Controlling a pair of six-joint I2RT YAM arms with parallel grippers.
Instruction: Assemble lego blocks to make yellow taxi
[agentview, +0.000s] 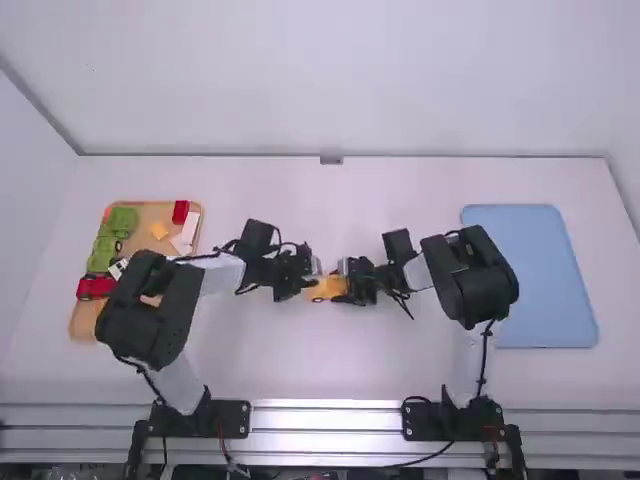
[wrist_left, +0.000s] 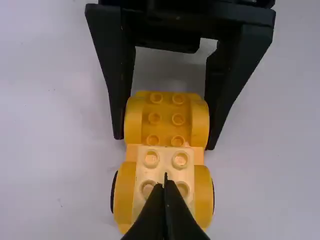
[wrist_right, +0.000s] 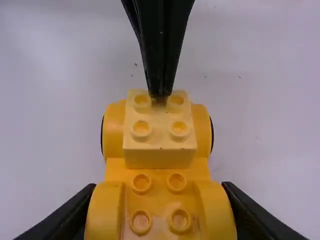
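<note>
Yellow car (wrist_right: 159, 172) in right jaws (agentview: 343, 287); high view adds blue tray (agentview: 530, 280)

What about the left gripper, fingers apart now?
No, the left gripper has its two fingers together, tips at the pale yellow block.

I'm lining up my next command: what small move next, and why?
Probably a light downward press with the left gripper: its shut fingertips are at the top of the pale yellow block, while the right gripper holds the yellow car base steady.
</note>
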